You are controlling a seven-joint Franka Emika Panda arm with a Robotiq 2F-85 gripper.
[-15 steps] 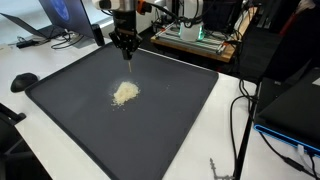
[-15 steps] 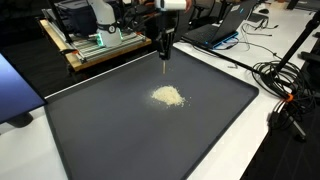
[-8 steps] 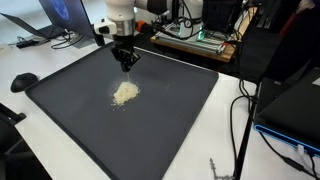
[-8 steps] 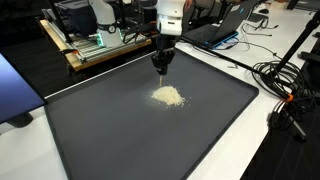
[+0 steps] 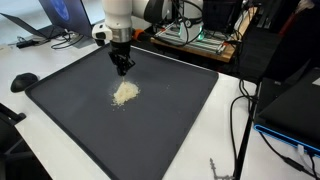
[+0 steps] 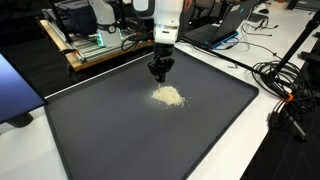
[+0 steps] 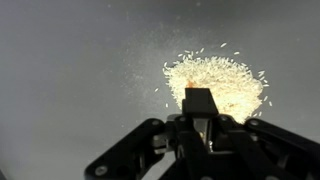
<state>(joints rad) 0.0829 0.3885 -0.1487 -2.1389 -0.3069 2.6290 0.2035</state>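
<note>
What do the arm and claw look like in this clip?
The arm is white, with smooth rounded segments. The claw is black. The wrist view shows angular black linkage bars narrowing to a slim tip. No markings or cables on them are legible.

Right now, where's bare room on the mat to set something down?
Bare mat all round the rice pile, out to every rim. Crowded: the spot beside the pile under the shut gripper, and the cable tangle beside the mat.
</note>
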